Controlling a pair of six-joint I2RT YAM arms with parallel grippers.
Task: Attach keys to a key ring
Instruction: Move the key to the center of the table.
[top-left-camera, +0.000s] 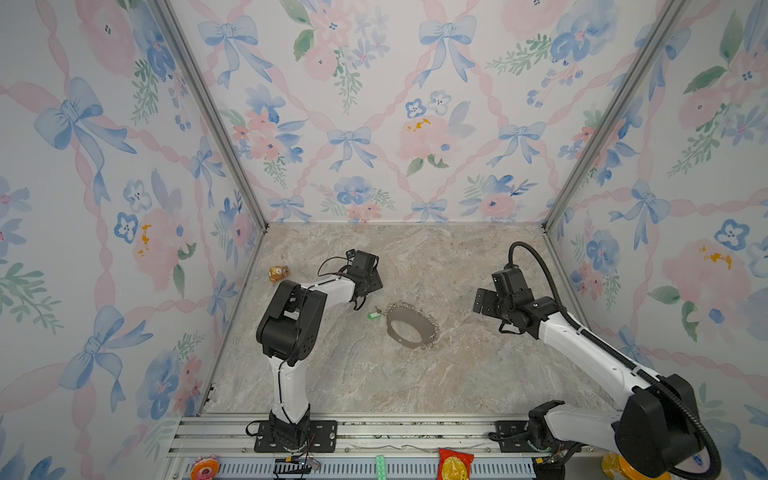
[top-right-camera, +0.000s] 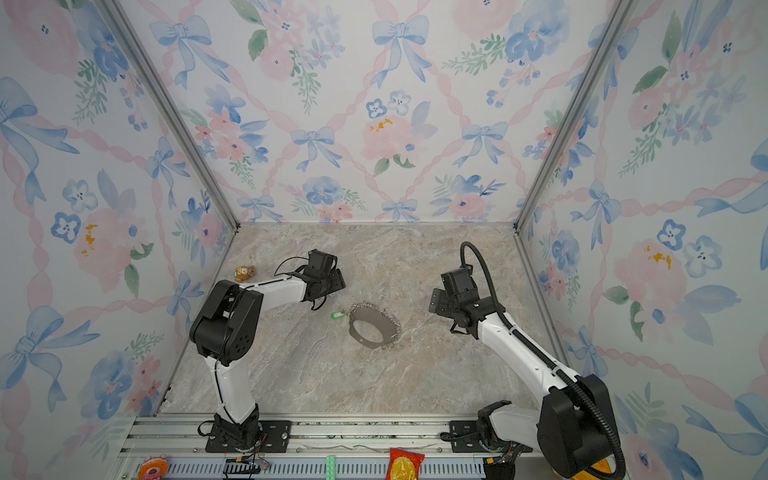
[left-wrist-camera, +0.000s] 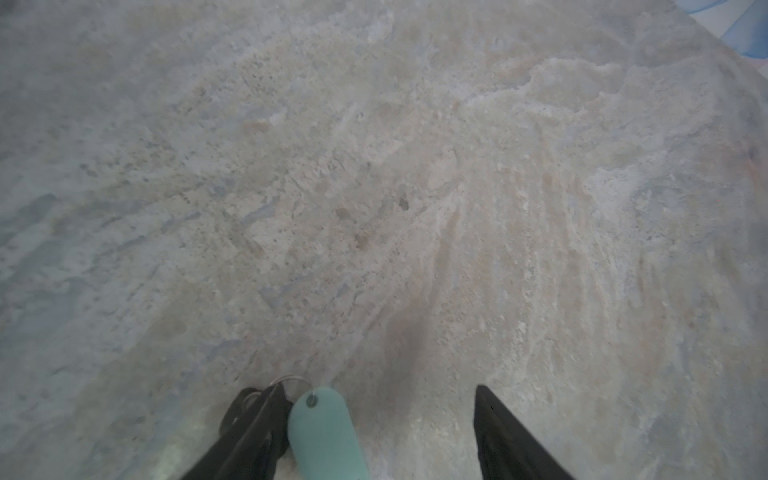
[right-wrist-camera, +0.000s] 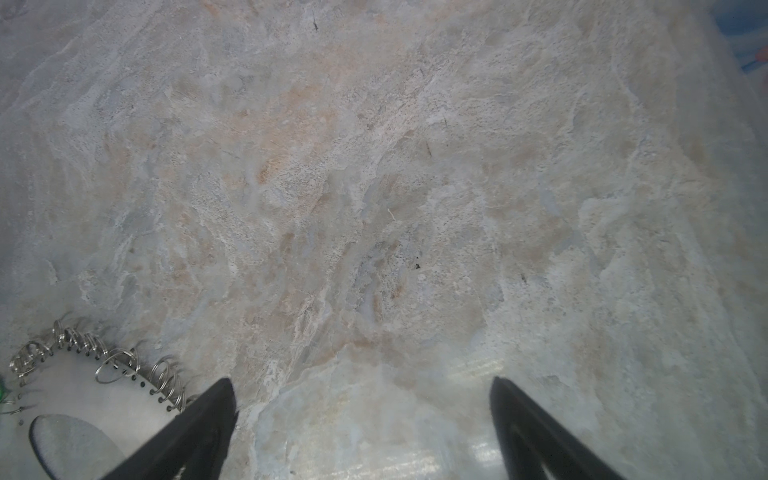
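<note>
Closest to the lens in both top views, the aluminium rail (top-left-camera: 374, 432) carries your two arm bases. A red-and-yellow packet (top-left-camera: 455, 463) and an orange doughnut-shaped toy (top-left-camera: 204, 467) lie on the slotted strip in front of it.

Beyond, on the marble-patterned table (top-left-camera: 353, 374), your key ring (top-left-camera: 405, 316) lies flat near the middle, a taupe hoop fringed with small silver rings. A green key (top-left-camera: 374, 315) lies just beside its left edge, metal end toward the fringe. You cannot tell at this size whether it is hooked on.

Your left gripper (top-left-camera: 358, 305) hangs just beside that key, on the side toward the back wall, with its fingers pointing down. In the left wrist view its jaws stand spread. A mint tag (left-wrist-camera: 324, 432) with a thin silver ring (left-wrist-camera: 291, 379) through its hole sits between them. It lies right against one finger (left-wrist-camera: 257, 428), with the other finger well clear, so nothing is pinched. You cannot tell whether this tag is the green key seen from above.

Your right gripper (right-wrist-camera: 361, 380) is released too, jaws wide over bare table. It hovers to the right of the hoop, whose fringe shows beside one finger in the right wrist view.

An orange-brown bear figurine (top-left-camera: 278, 273) sits near the left wall.
</note>
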